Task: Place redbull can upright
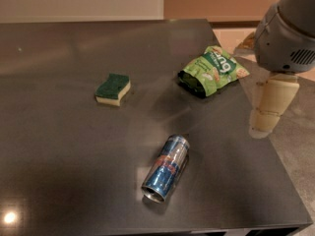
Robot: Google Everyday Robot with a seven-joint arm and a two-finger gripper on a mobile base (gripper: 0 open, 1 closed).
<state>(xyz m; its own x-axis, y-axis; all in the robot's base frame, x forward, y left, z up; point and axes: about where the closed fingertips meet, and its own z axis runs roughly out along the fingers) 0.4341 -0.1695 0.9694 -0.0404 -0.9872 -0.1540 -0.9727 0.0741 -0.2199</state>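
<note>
Gripper [263, 119] hangs well right of the can [166, 168], which lies flat; how open it is I cannot tell; grasp the can mid-body, crosswise

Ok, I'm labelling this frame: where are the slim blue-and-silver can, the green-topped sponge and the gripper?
blue-and-silver redbull can [166, 168], camera view: middle of its side.
green-topped sponge [113, 87], camera view: green top face.
gripper [265, 123], camera view: cream tip, at right edge of the table [59, 151].

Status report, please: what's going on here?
End effector at right edge of table, apart from redbull can. Can lying on its side. Sponge, green snack bag farther back, not blocking.
</note>
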